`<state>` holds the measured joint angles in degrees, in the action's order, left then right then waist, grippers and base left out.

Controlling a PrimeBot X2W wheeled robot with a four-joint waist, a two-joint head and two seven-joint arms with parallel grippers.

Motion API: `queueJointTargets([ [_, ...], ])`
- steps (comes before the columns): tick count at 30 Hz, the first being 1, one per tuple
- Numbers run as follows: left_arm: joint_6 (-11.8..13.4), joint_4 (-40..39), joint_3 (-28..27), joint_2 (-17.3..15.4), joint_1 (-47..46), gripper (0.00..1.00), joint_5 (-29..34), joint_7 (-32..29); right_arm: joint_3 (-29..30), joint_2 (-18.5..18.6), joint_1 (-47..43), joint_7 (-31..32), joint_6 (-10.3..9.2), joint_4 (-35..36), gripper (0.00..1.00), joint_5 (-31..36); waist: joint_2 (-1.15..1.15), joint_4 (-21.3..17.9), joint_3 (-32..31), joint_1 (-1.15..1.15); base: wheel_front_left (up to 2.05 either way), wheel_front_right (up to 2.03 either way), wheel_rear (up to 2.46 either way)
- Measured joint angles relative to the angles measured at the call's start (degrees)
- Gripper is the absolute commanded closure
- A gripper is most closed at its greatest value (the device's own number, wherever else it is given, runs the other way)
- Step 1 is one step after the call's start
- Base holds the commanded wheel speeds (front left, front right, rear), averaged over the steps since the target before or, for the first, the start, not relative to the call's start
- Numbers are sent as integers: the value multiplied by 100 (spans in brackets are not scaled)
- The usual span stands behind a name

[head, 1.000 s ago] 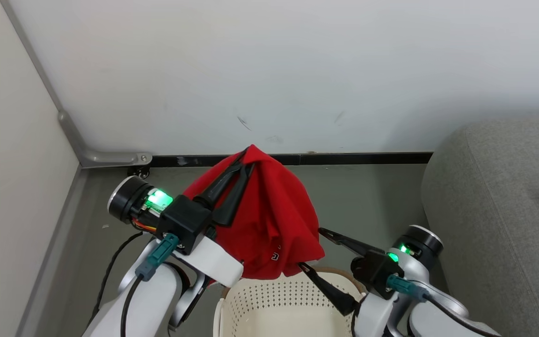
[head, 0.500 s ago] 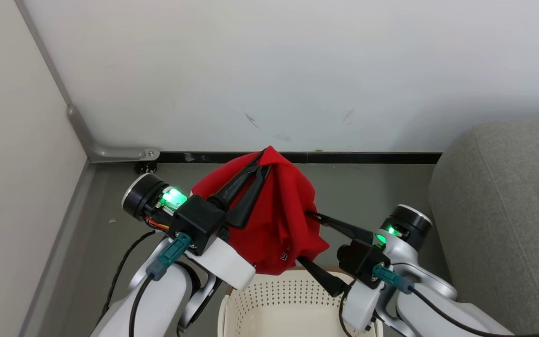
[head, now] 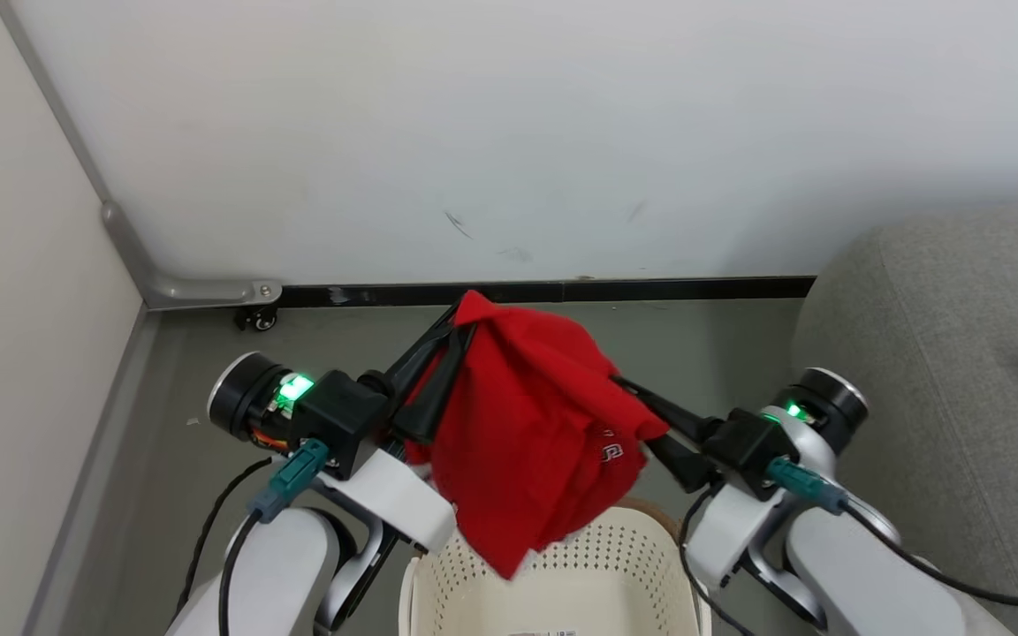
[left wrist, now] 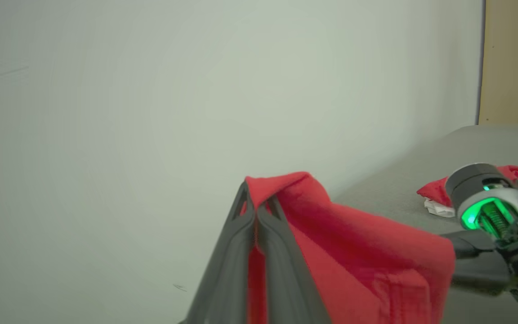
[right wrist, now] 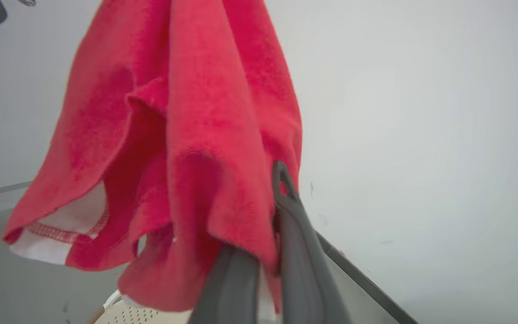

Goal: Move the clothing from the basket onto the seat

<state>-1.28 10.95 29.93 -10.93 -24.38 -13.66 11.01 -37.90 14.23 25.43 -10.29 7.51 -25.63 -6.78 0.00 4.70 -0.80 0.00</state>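
While the left hand (head: 460, 320) and, apparently, the right hand (head: 650, 413) pinched the clothing (head: 527, 433) above the basket (head: 562, 565), lifting its tail clear before swinging to the seat (head: 933, 353) looked wise.

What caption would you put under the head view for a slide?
Left gripper and right gripper hold a red garment over the basket, beside the grey sofa.

red clothing (head: 527, 415) aloft over cream perforated basket (head: 619, 565)
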Motion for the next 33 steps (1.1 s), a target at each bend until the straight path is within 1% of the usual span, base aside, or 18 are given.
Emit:
queueJointTargets([
  [7,3,209,-87,-26,248,100,-183,-18,566,52,-242,-91,-1,-30,100,-235,0,-151,9,0,0,0,0],
  [13,2,349,-94,-26,415,100,-308,-18,876,58,-316,-178,0,20,100,-297,0,-287,-1,0,0,0,0],
  [14,2,377,-94,-23,447,92,-336,-18,933,56,-315,-181,0,46,100,-299,0,-309,-4,0,0,0,0],
  [16,1,413,-94,-11,508,68,-349,-16,1026,54,-317,-182,0,82,100,-344,0,-349,-13,0,0,0,0],
  [17,1,425,-94,7,543,51,-378,-16,1070,52,-322,-189,0,96,100,-356,0,-368,-18,0,0,0,0],
  [18,0,441,-92,23,567,9,-392,-16,1112,48,-332,-192,0,107,100,-356,0,-385,-24,0,0,0,0],
  [19,0,456,-94,34,597,0,-411,-14,1198,41,-363,-233,-1,114,100,-356,0,-415,-37,0,0,0,0],
  [33,-24,500,-185,40,849,0,-588,70,2152,203,-655,-290,-1,190,100,-318,0,-489,-161,0,0,0,0],
])
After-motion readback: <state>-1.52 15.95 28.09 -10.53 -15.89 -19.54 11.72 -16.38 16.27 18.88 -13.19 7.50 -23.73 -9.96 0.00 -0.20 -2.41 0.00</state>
